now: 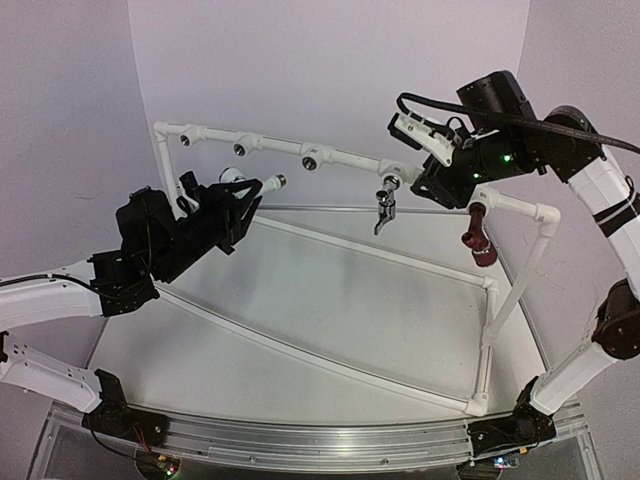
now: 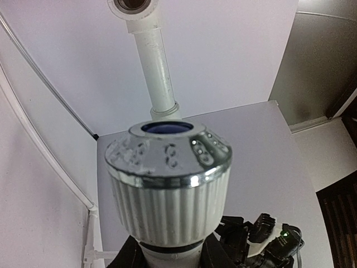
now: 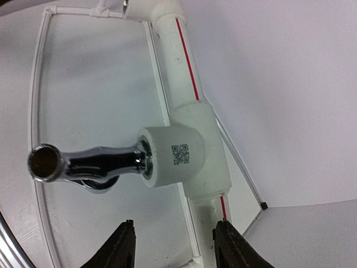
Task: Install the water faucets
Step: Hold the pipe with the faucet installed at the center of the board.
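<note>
White tap [image 2: 167,190] fills my left wrist view: ribbed body, chrome rim, blue bore at the far end. Past it runs a pipe [image 2: 156,67] ending in an open socket [image 2: 133,5]. Left gripper [image 1: 238,203] is clamped tight on the tap. My fingers are hidden under it in the wrist view, but from above it sticks out of the jaws, grey tip toward the frame [image 1: 350,163]. It's held high and tilted, clear of the frame, so not engaged in anything yet. I read the pose as lining up for insertion. Three rail sockets [image 1: 241,148] on the left half look empty; can't tell which one I'm aimed at. Moving right: silver tap [image 3: 89,164] is seated in its tee [image 3: 178,153], hanging down over the table [image 1: 330,300]. Right gripper [image 3: 174,248] sits just beside that tee, jaws moderately apart, nothing between them, so the socket carries the tap, not me. The gap looks wide enough to take the tee or the tap body if it needs a tweak. Can't see whether the thread is fully home. Far right: red tap [image 1: 478,238] hangs spout-down from the frame's top rail, nothing touching it. Judgement: two of three are in, white one left. Next move needs its axis square to the socket before turning; a cross-start is the risk.
</note>
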